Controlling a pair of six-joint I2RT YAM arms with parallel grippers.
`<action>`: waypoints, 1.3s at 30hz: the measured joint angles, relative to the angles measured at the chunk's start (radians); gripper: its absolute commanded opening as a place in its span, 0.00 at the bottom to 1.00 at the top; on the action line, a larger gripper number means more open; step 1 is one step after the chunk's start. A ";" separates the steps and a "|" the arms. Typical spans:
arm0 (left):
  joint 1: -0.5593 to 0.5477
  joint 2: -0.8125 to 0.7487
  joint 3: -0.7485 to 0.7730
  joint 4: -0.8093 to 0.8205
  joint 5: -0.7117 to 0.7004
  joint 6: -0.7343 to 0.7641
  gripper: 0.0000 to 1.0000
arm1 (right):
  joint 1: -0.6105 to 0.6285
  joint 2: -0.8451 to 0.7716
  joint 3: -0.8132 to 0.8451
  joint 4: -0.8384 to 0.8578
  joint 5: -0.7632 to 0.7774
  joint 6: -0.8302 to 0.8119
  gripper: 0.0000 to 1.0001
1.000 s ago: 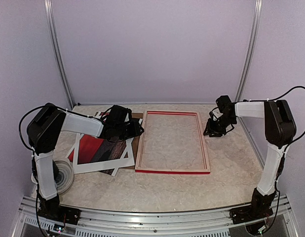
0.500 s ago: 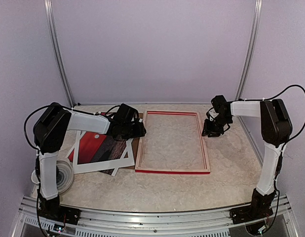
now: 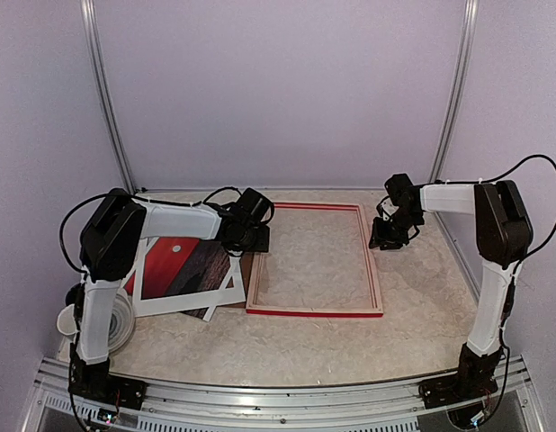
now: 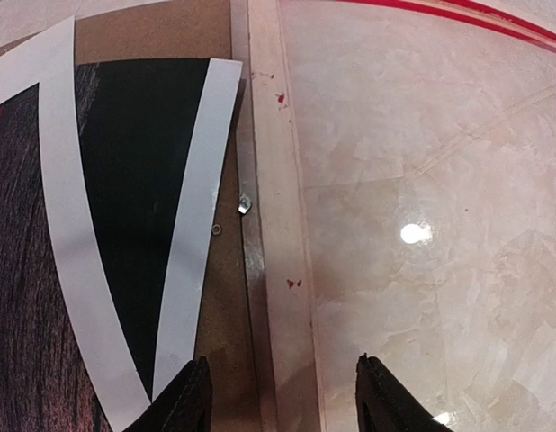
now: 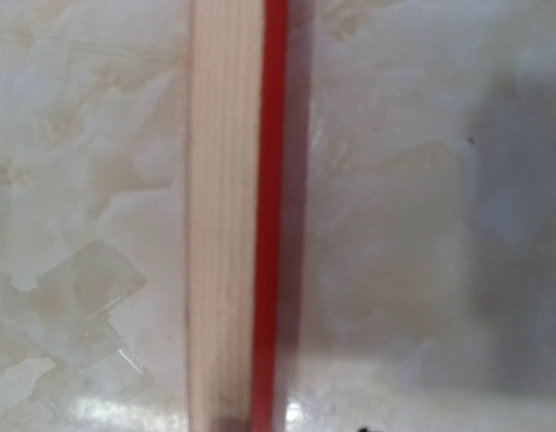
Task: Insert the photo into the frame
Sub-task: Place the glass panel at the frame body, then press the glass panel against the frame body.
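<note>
The frame [image 5: 224, 225] is showing pale, grainy bare wood with a red painted edge. The table [image 4: 422, 180] is gleaming glossy, marble-like. The board [image 4: 170, 31] is looking matt brown.

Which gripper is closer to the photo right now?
Left. The left gripper hovers over the frame, at its left rail beside the photo; the right gripper is at its right rail.

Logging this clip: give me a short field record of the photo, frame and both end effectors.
photo: face up, left of frame, on brown backing board
frame: flat on table, pale wood side up, empty
left end effector: open, over frame's left rail
right end effector: by frame's right rail, opening unclear
</note>
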 measured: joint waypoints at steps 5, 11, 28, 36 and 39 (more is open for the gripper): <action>-0.002 0.037 0.032 -0.051 -0.047 0.021 0.51 | 0.000 0.000 -0.001 0.000 0.000 0.000 0.36; -0.006 0.051 0.050 -0.075 -0.055 0.037 0.50 | 0.000 0.000 -0.002 0.001 0.000 0.000 0.36; -0.015 0.077 0.077 -0.096 -0.076 0.045 0.45 | 0.000 0.000 -0.004 0.002 -0.004 0.000 0.36; -0.015 0.077 0.077 -0.095 -0.075 0.045 0.49 | 0.008 0.000 -0.004 0.001 0.013 -0.003 0.36; -0.014 0.077 0.077 -0.094 -0.075 0.044 0.52 | 0.019 0.001 -0.004 0.001 0.020 -0.003 0.36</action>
